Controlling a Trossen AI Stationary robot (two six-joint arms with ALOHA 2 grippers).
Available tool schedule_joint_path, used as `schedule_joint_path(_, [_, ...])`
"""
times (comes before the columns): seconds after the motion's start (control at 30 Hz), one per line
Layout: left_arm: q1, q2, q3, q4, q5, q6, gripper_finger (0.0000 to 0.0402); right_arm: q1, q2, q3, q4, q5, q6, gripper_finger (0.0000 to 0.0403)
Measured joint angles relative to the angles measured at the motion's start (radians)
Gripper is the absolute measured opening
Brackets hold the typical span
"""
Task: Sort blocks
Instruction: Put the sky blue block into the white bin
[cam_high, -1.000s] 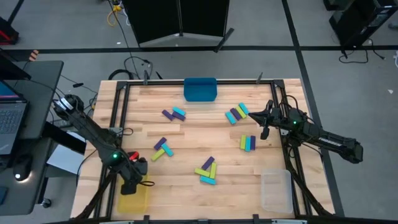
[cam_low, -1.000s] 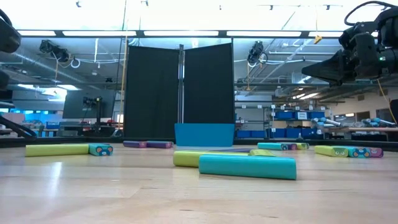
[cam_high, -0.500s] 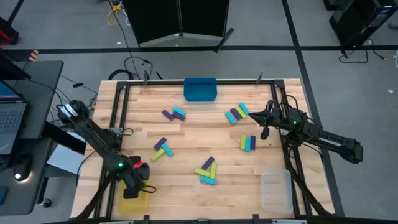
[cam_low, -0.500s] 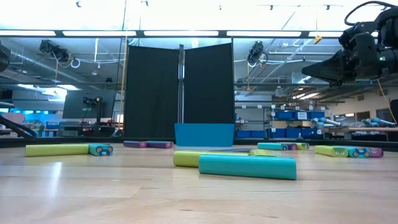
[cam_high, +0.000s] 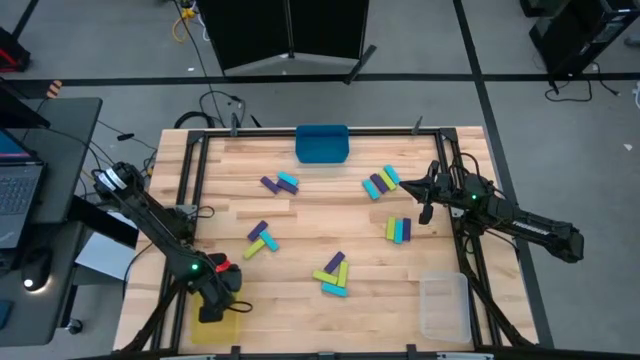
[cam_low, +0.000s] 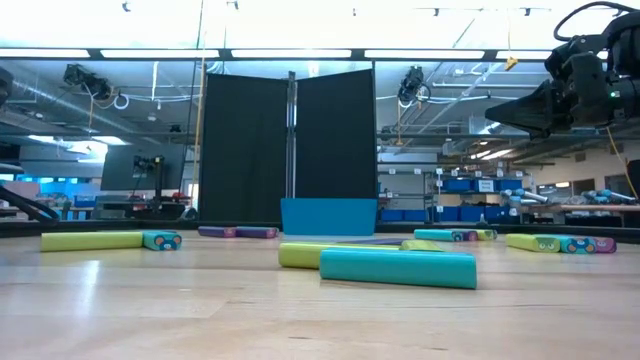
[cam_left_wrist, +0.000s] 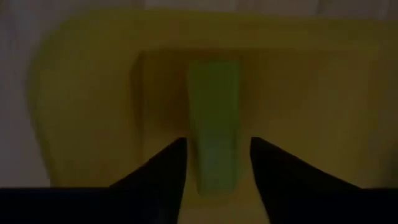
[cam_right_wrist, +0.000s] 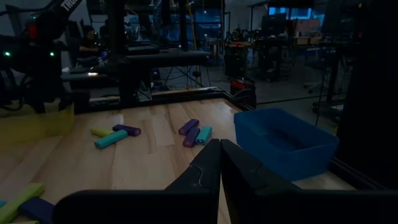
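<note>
Left hand (cam_high: 214, 308) sits low over the yellow bin (cam_high: 226, 327) at the table's near left corner. Its wrist view looks straight down into that bin (cam_left_wrist: 81, 99); a lime block (cam_left_wrist: 214, 124) lies between the fingers (cam_left_wrist: 163, 171), which stand apart from its sides, so the hand looks open, likely dropping lime into yellow to match colour. Whether the block already rests on the bin floor is unclear.

Clear bin (cam_high: 443, 305) waits at the near right corner.

Mid-table: a lime, purple and cyan cluster (cam_high: 332, 273), and a purple-cyan-lime trio (cam_high: 261, 238) to its left.

Right hand (cam_high: 424, 188) hovers off the table at the right edge, fingers (cam_right_wrist: 211, 165) pressed together and empty, waiting. Nearby lie a lime-cyan-purple set (cam_high: 398, 230) and another set (cam_high: 380, 183).

Farther back: two purples and a cyan, then the blue bin (cam_high: 321, 143) at the far edge.
</note>
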Motion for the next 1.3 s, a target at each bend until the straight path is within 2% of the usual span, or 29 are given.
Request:
schedule_joint_path(0.17, [0.000, 0.000, 0.047, -0.087, -0.006, 0.002, 0.0209, 0.000, 0.000, 0.000, 0.000, 0.000, 0.000, 0.0022])
schedule_joint_path(0.5, [0.000, -0.040, 0.222, -0.292, -0.013, 0.023, 0.0203, 0.000, 0.000, 0.000, 0.000, 0.000, 0.000, 0.0022])
schedule_joint_path(0.7, [0.019, -0.135, 0.317, -0.345, -0.147, -0.048, 0.0139, 0.000, 0.000, 0.000, 0.000, 0.000, 0.000, 0.0022])
schedule_joint_path(1.0, [0.181, -0.325, 0.319, -0.336, -0.310, -0.049, 0.0011, 0.000, 0.000, 0.000, 0.000, 0.000, 0.000, 0.0022])
schedule_joint_path(1.17, [0.276, -0.399, 0.317, -0.303, -0.448, -0.031, 0.0011, 0.000, 0.000, 0.000, 0.000, 0.000, 0.000, 0.0022])
schedule_joint_path(1.3, [0.356, -0.442, 0.269, -0.159, -0.508, 0.025, 0.0007, 0.000, 0.000, 0.000, 0.000, 0.000, 0.000, 0.0022])
